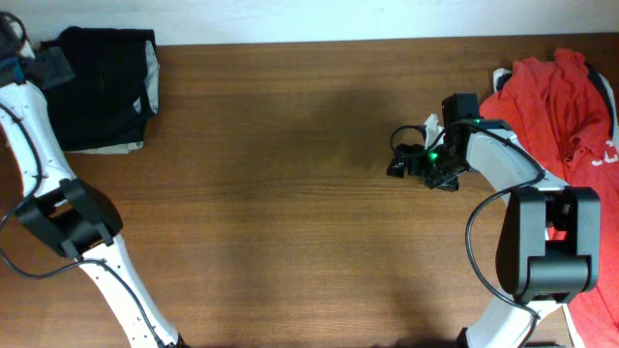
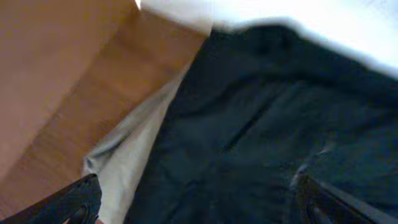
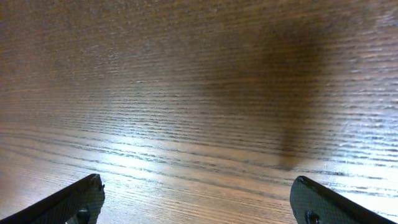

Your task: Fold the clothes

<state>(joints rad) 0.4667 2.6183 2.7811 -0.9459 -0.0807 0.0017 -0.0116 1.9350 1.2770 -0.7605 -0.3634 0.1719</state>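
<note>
A folded black garment (image 1: 104,79) lies on a folded pale garment (image 1: 114,147) at the table's far left corner. In the left wrist view the black cloth (image 2: 267,124) fills the frame with the pale cloth (image 2: 134,155) beside it. My left gripper (image 1: 44,66) is open and empty just above this stack; in its own view its jaws (image 2: 196,202) hold nothing. A crumpled red garment (image 1: 566,97) lies at the far right. My right gripper (image 1: 404,155) is open and empty above bare wood, left of the red garment; its jaws (image 3: 199,199) are wide apart.
The brown wooden table (image 1: 290,193) spans the view. The white wall edge (image 1: 338,19) runs along the back. The arm bases (image 1: 546,242) stand at the front left and front right. More red cloth (image 1: 595,309) hangs at the front right corner.
</note>
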